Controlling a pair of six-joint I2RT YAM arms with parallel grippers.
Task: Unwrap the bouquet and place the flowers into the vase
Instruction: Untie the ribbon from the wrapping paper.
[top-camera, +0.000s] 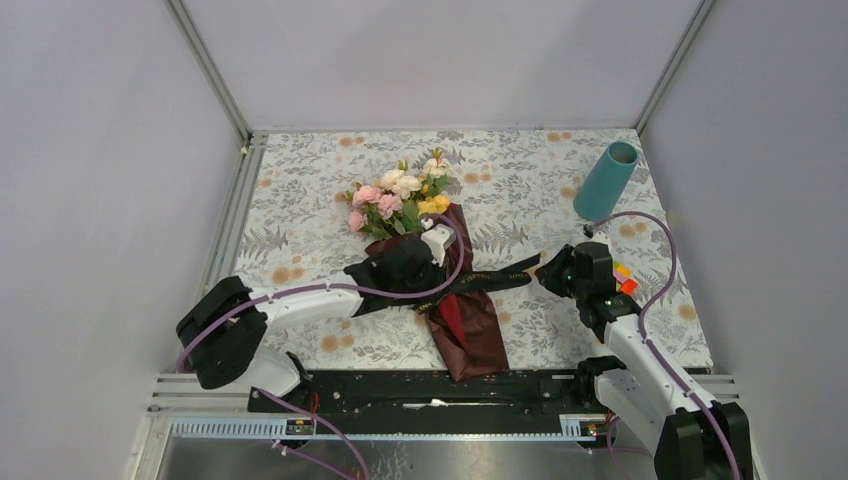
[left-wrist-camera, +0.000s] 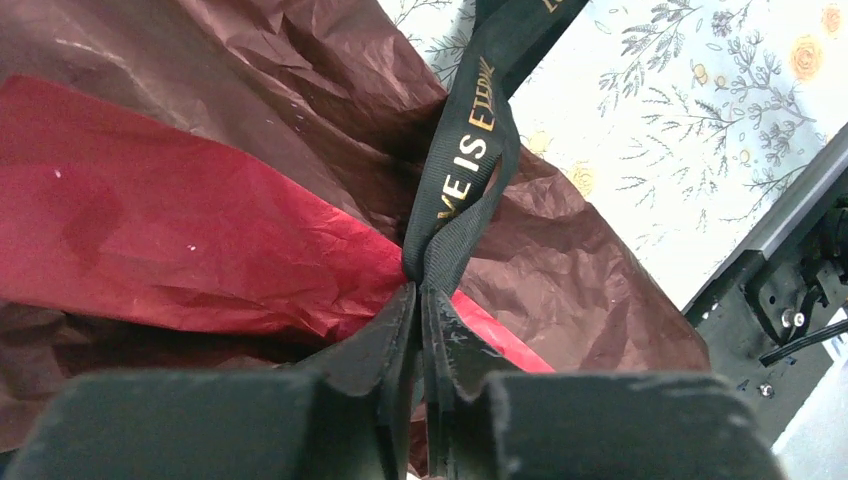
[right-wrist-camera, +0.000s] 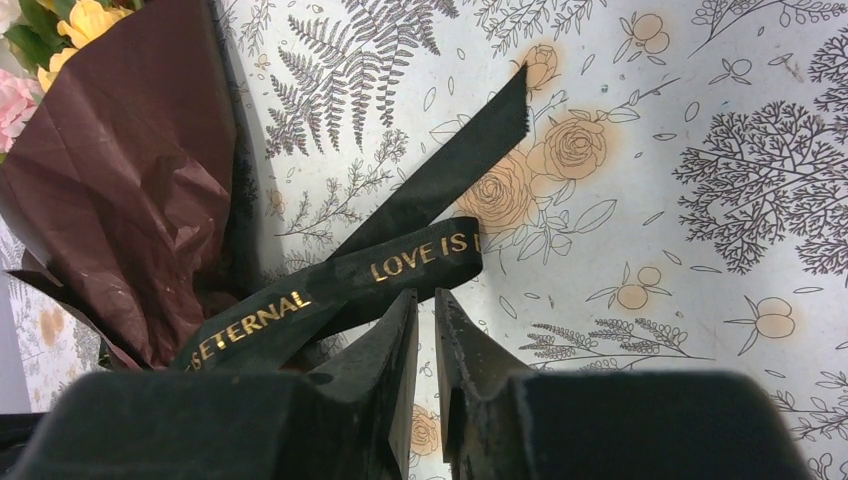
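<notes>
The bouquet (top-camera: 468, 330) lies on the flowered tablecloth in dark maroon paper (left-wrist-camera: 600, 290), its pink, cream and yellow flowers (top-camera: 400, 195) pointing to the far side. A black ribbon (top-camera: 495, 278) with gold letters runs from the wrap toward the right. My left gripper (left-wrist-camera: 420, 290) sits over the wrap's waist (top-camera: 415, 265), shut on the ribbon (left-wrist-camera: 470, 150) where it bunches against the red inner paper. My right gripper (right-wrist-camera: 427, 295) hovers at the ribbon's free end (right-wrist-camera: 330, 285), jaws a narrow gap apart with only tablecloth showing between them. The teal vase (top-camera: 607, 180) stands at the far right.
A small multicoloured tag is fixed to my right wrist. Grey walls close in the table on three sides, and a metal rail (top-camera: 230, 210) runs along its left edge. The black base rail (top-camera: 430, 390) crosses the near edge.
</notes>
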